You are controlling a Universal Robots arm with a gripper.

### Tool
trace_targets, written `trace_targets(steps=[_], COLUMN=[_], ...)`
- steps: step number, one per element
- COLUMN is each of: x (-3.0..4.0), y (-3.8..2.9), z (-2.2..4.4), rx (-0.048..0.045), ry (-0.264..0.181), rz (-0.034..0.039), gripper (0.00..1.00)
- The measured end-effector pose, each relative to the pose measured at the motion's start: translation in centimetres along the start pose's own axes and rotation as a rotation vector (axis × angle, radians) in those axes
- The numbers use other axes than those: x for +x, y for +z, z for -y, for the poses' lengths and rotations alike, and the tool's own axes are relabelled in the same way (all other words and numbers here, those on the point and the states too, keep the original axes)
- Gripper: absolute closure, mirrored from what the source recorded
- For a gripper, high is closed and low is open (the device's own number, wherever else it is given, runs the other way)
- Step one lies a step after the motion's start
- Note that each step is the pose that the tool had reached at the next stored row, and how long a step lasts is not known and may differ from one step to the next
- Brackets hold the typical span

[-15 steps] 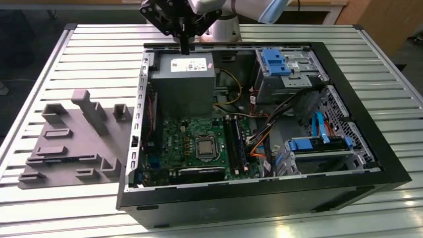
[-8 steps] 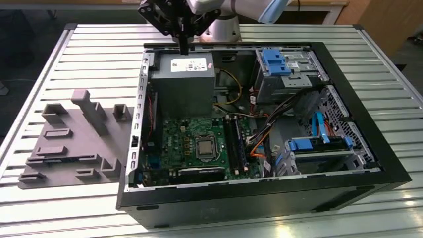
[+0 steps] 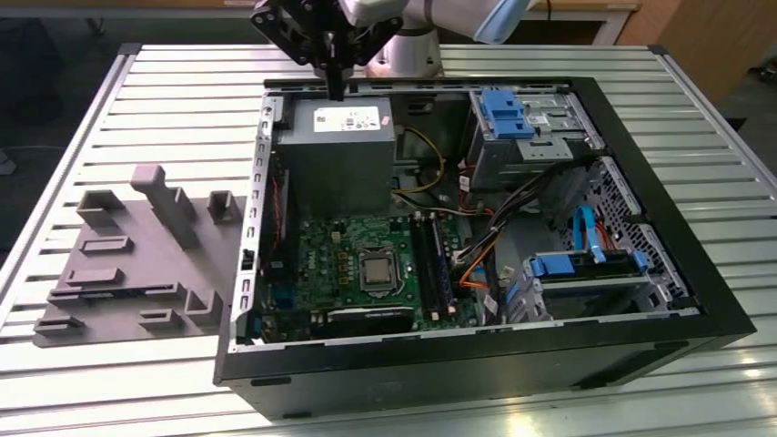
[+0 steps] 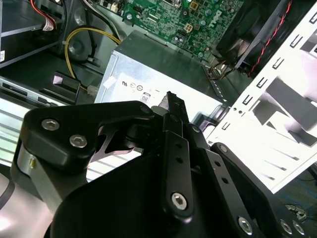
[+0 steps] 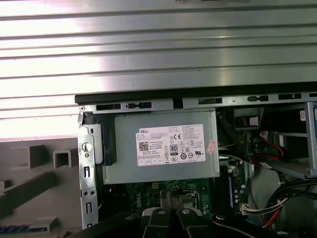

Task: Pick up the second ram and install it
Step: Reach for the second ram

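Gripper (image 3: 334, 89): hangs over the far rim of the case, fingers pointing down, above the labelled end of the power supply.
Fingers (image 4: 171, 119): drawn together in both wrist views, tips meeting (image 5: 169, 194); nothing can be seen between them.
Second ram: cannot be told apart from its surroundings, so its place cannot be given.
Computer case (image 3: 680, 300): lies open on a slatted metal table (image 3: 146, 100).
Power supply (image 3: 334, 150): a grey box at the far end of the case; its white label faces the first wrist view (image 5: 124, 168).
Motherboard (image 3: 352, 259): green, beside the power supply; the exterior view shows it whole, while both wrist views catch a strip of it past the power supply (image 4: 178, 15).
Long black slots (image 3: 428, 264): run side by side on the motherboard, toward the exterior view's right.
Grey fixture (image 3: 134, 264): on the table, just beside the case on the exterior view's left; its blocks also show in the first wrist view (image 5: 29, 183).
Yellow cable (image 4: 84, 34): loops beside the power supply in the second wrist view.
Blue drive carriers (image 3: 504, 114): at the case's side on the exterior view's right.
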State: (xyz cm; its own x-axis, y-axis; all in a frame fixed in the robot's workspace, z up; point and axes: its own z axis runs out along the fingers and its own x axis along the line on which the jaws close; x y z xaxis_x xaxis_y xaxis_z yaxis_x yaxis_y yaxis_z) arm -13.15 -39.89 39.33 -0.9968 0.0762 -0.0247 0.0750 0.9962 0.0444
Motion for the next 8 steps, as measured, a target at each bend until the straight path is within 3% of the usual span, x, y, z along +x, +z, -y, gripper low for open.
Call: trace_targets(steps=[8], x=[0.25], y=[-0.01], z=[0.02], rx=[0.0000], ry=[0.000], rz=[0.0001], gripper=[0.89])
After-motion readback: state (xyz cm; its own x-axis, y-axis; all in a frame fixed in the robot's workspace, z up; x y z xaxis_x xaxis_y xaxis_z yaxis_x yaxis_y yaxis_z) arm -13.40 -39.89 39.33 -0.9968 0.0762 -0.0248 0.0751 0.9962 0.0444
